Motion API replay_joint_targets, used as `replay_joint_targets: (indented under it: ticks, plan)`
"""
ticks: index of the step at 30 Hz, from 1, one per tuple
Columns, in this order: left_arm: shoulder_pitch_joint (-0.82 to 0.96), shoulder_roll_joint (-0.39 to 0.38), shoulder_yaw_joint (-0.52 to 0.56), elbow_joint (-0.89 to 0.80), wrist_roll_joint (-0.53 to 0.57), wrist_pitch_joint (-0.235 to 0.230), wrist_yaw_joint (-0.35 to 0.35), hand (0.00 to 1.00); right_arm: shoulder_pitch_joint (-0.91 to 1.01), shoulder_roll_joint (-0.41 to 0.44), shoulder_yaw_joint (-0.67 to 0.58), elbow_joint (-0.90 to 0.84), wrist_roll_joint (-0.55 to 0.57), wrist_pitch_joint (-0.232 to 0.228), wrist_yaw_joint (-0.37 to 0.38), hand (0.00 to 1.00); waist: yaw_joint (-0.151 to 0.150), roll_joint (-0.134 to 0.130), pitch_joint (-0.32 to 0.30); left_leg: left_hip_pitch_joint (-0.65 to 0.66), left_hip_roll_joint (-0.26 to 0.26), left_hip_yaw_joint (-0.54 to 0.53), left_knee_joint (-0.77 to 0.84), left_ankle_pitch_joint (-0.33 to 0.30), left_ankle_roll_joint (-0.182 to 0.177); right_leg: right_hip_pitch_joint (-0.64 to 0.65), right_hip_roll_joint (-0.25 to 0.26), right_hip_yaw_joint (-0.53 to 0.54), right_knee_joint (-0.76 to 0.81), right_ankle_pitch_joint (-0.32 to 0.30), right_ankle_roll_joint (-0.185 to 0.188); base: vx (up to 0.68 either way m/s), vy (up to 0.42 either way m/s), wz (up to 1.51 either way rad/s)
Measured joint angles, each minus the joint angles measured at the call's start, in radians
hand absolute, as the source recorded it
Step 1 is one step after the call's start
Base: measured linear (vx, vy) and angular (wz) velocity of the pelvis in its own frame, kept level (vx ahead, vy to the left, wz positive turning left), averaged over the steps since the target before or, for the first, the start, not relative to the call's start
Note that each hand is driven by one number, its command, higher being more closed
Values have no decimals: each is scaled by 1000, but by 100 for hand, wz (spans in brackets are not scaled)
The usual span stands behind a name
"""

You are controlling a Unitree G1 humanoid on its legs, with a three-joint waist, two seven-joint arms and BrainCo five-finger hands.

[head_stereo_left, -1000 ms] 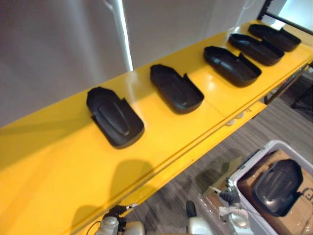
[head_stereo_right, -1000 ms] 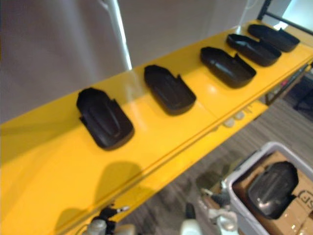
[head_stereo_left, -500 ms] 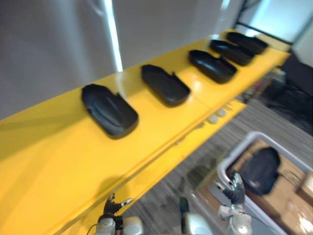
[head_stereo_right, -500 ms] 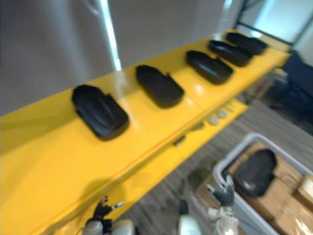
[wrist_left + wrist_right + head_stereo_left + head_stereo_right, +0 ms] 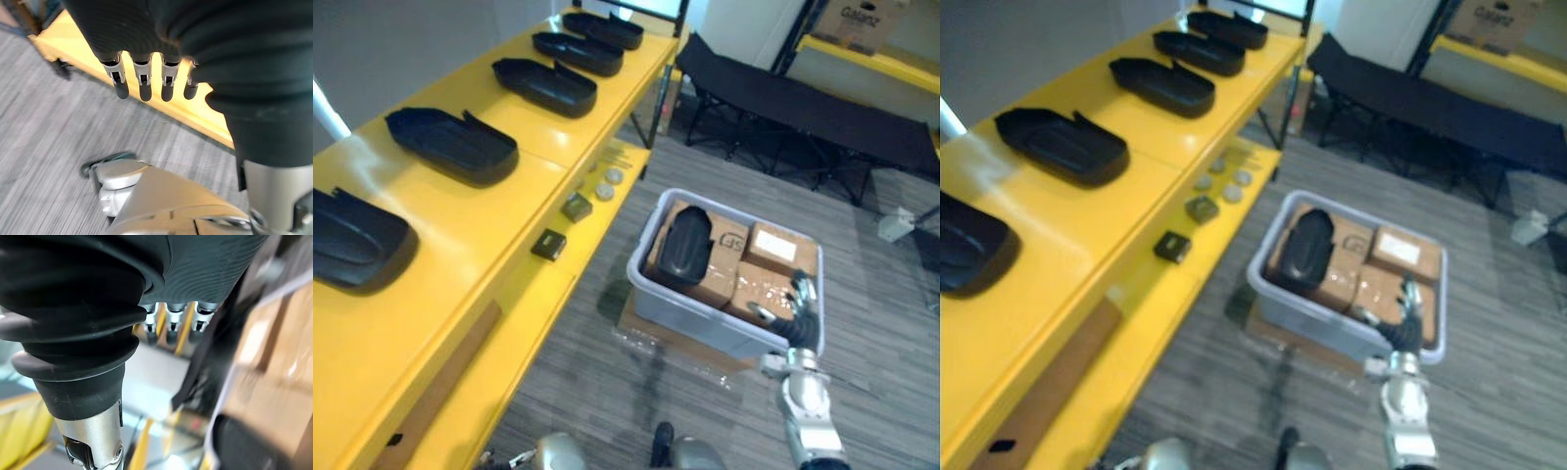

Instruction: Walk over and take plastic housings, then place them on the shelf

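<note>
The shelf point(image 5: 509, 196) runs along the left, with five housings in a row on it, from the nearest point(image 5: 357, 240) to the farthest point(image 5: 602, 27). The left hand point(image 5: 143, 78) hangs low beside the shelf's yellow edge, over the floor. Its fingers are straight, side by side, and hold nothing.

Further right, a bin point(image 5: 695, 318) stands on the floor just off the shelf. A sixth housing point(image 5: 683, 247) lies in its left end, on top of boxes point(image 5: 773, 250). The housing's long axis points away from the robot, roughly along the shelf's line.

At the right, the right hand point(image 5: 800, 305) is raised at the bin's near right corner, fingers upright and loosely spread, empty.

From this hand the sixth housing lies to the left and a little beyond, across the boxes. The right hand is by far the nearer, so the pick looks to be its job. It would have to reach leftward over the rim and come down across the housing's narrow width.
</note>
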Motion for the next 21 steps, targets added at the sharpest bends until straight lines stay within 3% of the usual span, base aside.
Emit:
replay_joint_targets:
  ticks: [2,5,7,9,10,14,18,21]
  plan:
    - [0,-4,-1,-4,-51,-8,10,0,9,1,-4,7,36,6,2,0,-3,6,12,-17,-2,-33,-40,34,-16,-11,12,-20,-5,6,-9,39,-122,27]
    - [-5,-29,2,-29,-147,-60,7,0,-45,4,-32,6,74,5,-15,0,3,7,80,-44,-20,-75,-87,84,-12,-39,5,-47,5,3,-16,-17,-58,31]
    - [-5,-51,9,-47,-149,-110,5,0,-151,6,-82,36,122,2,-87,0,9,3,127,-78,-56,-100,-143,139,-5,-82,-20,-77,3,13,-18,-63,-2,45]
    - [-7,-55,8,-50,-146,-121,3,0,-255,-1,-124,88,179,3,-136,0,13,7,160,-86,-80,-119,-185,174,1,-94,-38,-91,-3,22,-14,-39,23,40]
    - [-7,-67,0,-46,-144,-126,3,0,-363,-40,-146,165,208,12,-182,0,22,19,176,-93,-104,-133,-219,200,8,-103,-55,-105,-12,31,-10,-46,51,40]
    - [-17,-87,-26,-37,-147,-140,-13,0,-565,-151,-144,306,278,61,-250,0,61,61,200,-111,-143,-154,-249,227,26,-114,-89,-117,-24,47,4,-30,81,25]
    - [-35,-86,-53,-34,-183,-154,-38,0,-730,-228,-140,424,281,111,-340,0,73,76,209,-170,-180,-198,-234,235,39,-144,-124,-141,-16,57,18,-31,83,30]
    - [-52,-87,-62,-34,-224,-151,-50,0,-820,-302,-142,522,299,121,-448,0,98,84,215,-213,-203,-215,-196,232,44,-162,-146,-142,-10,63,27,-40,95,22]
